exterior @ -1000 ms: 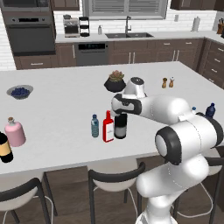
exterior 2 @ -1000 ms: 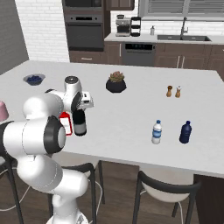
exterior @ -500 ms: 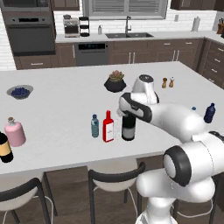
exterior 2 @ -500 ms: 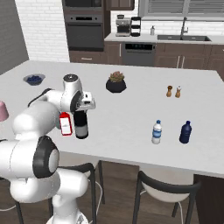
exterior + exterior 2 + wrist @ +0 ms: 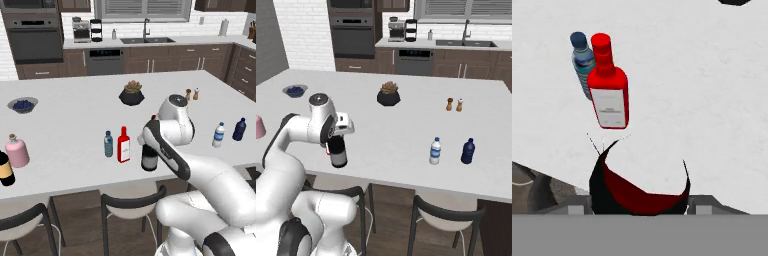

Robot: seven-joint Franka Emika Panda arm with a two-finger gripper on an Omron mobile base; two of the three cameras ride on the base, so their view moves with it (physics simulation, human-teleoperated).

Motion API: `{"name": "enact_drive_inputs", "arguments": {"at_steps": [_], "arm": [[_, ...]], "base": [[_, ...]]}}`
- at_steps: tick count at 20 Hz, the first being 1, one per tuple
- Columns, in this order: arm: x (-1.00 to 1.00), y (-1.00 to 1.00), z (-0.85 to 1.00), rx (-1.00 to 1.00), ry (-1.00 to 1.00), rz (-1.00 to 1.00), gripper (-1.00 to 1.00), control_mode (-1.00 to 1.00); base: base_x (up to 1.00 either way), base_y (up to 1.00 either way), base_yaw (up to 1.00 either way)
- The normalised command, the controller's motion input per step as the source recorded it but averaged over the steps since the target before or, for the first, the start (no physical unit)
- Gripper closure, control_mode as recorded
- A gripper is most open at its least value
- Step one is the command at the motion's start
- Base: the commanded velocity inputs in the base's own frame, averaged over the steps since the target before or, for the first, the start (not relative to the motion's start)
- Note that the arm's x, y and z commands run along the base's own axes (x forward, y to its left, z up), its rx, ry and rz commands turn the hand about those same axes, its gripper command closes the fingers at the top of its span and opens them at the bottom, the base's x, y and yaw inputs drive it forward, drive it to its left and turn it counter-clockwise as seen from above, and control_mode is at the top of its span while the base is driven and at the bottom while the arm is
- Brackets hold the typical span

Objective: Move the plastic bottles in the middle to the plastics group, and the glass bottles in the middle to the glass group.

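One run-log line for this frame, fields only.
phase: carry wine bottle | gripper: shut on body | bottle: upright just above counter | red bottle, light-blue water bottle: unmoved in middle

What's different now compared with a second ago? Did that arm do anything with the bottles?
The gripper was already around the dark wine bottle a second ago and has stayed closed on it. The arm has reshaped, its elbow swinging out, and the bottle seems to have shifted slightly away from the red bottle. The light-blue water bottle, the red bottle and both side groups stayed put.
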Motion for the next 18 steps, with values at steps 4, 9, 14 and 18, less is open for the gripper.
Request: {"name": "enact_drive_inputs", "arguments": {"at_steps": [4,9,14,18], "arm": [[-0.21,0.9,0.21,0.0,-0.01,0.17,1.0,-1.0],[0.0,0.95,0.31,0.0,0.0,0.2,1.0,-1.0],[0.0,0.91,0.28,0.0,0.0,0.25,1.0,-1.0],[0.0,0.98,0.02,0.0,0.05,0.29,1.0,-1.0]], "base": [[0.0,0.0,0.0],[0.0,0.0,0.0],[0.0,0.0,0.0],[0.0,0.0,0.0]]}}
